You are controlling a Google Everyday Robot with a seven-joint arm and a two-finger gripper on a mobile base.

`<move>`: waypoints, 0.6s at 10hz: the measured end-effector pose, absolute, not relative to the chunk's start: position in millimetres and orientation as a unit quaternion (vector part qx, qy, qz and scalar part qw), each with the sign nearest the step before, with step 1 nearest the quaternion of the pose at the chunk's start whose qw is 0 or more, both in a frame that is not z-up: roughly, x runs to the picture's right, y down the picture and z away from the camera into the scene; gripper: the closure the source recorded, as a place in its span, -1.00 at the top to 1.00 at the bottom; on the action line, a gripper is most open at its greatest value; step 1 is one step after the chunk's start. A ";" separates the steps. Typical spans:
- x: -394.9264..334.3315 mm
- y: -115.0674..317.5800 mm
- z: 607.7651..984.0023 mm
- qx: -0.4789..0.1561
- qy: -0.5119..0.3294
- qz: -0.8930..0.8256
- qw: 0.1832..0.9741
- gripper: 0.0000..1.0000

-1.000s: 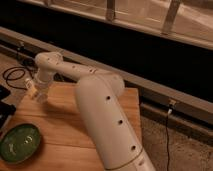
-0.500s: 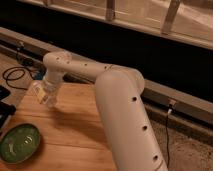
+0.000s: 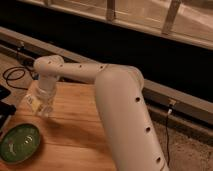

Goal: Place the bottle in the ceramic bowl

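Observation:
The green ceramic bowl [image 3: 20,143] sits on the wooden table [image 3: 80,140] near its front left corner. My white arm reaches across from the right. The gripper [image 3: 42,106] hangs above the table's left part, up and to the right of the bowl. It is shut on the small white bottle [image 3: 33,100], which sticks out to the left of the fingers with a dark mark on it. The bottle is held off the table and apart from the bowl.
A black cable [image 3: 13,76] loops on the floor behind the table's left end. A dark object [image 3: 4,108] stands at the left edge. A grey ledge [image 3: 180,102] with a hanging cord [image 3: 169,117] runs along the back.
The arm has swung forward, carrying the bottle from the table's far left edge closer to the bowl. The bowl has not moved.

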State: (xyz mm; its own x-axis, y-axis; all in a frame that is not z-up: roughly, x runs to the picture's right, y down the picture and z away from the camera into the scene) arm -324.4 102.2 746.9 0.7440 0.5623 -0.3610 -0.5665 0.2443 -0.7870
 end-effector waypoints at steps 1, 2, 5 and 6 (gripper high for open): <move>-324.5 102.1 746.8 -0.500 0.002 0.358 0.789 -1.00; -326.1 102.9 746.3 -0.500 0.002 0.356 0.789 -1.00; -324.4 103.3 747.6 -0.498 0.006 0.357 0.790 -1.00; -327.4 113.2 745.8 -0.494 0.010 0.362 0.790 -1.00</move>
State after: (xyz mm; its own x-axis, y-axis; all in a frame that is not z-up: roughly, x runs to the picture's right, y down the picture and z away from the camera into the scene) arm -327.4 113.2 745.8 0.7374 0.5623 -0.3742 -0.5826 0.2491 -0.7737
